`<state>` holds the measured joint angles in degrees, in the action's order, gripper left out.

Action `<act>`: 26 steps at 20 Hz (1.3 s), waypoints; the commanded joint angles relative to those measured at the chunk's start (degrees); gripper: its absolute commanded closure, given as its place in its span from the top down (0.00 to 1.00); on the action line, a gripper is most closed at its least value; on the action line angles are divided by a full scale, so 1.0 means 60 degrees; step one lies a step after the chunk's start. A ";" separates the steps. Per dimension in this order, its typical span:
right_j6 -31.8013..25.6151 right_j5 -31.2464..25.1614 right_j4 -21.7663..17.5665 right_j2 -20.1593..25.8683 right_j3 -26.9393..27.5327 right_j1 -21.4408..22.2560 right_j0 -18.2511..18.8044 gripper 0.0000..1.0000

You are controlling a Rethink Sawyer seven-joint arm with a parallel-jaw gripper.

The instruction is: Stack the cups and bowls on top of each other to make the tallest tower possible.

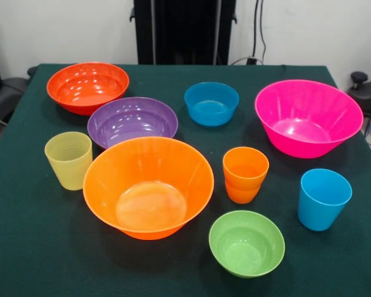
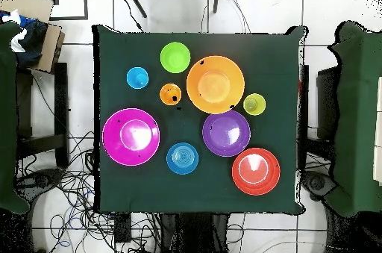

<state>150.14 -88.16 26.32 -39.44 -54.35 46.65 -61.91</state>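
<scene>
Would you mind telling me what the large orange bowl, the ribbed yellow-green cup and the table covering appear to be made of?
The large orange bowl looks like glossy, slightly translucent plastic: it shows bright highlights and its base glows paler. The ribbed yellow-green cup seems to be the same sort of plastic, with fine horizontal ridges. The table covering looks like matte dark green cloth, without any shine.

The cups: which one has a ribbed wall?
The pale yellow-green cup, standing beside the large orange bowl. The orange cup and blue cup are smooth.
</scene>
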 commanded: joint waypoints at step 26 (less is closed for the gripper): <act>-0.5902 0.2244 -0.3282 0.1921 -0.6951 0.5271 0.1954 0.00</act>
<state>130.82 -79.93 12.01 -33.61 -81.85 74.72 -52.55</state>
